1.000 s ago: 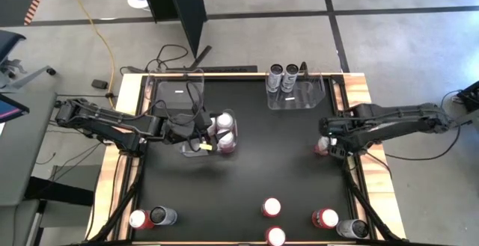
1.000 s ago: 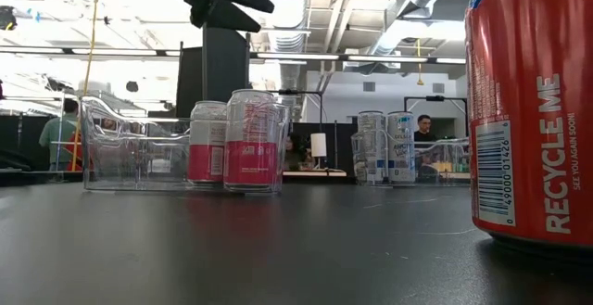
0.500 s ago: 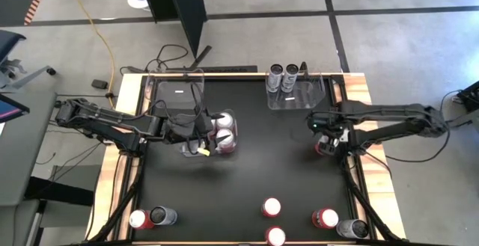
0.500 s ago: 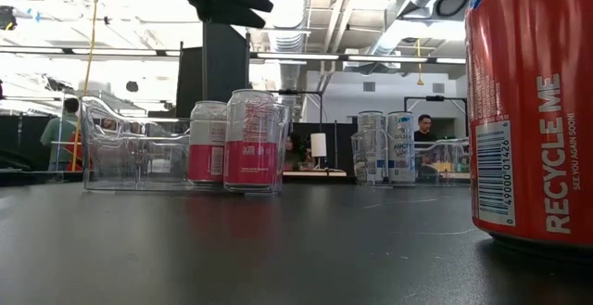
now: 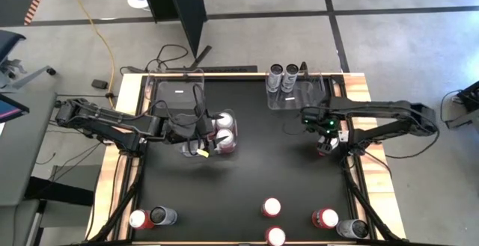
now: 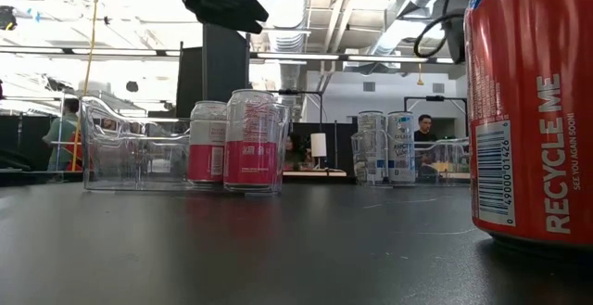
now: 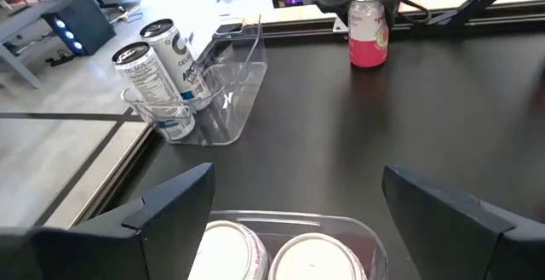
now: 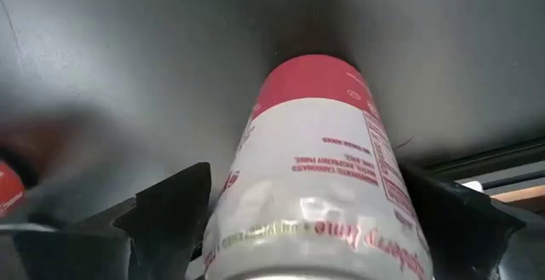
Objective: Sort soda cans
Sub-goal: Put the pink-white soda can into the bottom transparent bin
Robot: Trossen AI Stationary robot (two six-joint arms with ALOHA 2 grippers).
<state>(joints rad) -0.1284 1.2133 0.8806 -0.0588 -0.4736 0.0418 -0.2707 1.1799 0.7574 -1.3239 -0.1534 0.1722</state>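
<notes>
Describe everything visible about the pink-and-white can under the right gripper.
The pink-and-white can stands upright on the black table near its right edge, outside any bin. It looks like metal: its upper body is white with small pink print, its lower part solid pink, and its top silver. The right gripper hangs over it, its open fingers on either side and apart from the can. Nothing else touches it.

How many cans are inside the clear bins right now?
4. Two pink-and-white cans stand in the bin under the left tool; two silver cans stand in the back bin. Others could hide behind them.
</notes>
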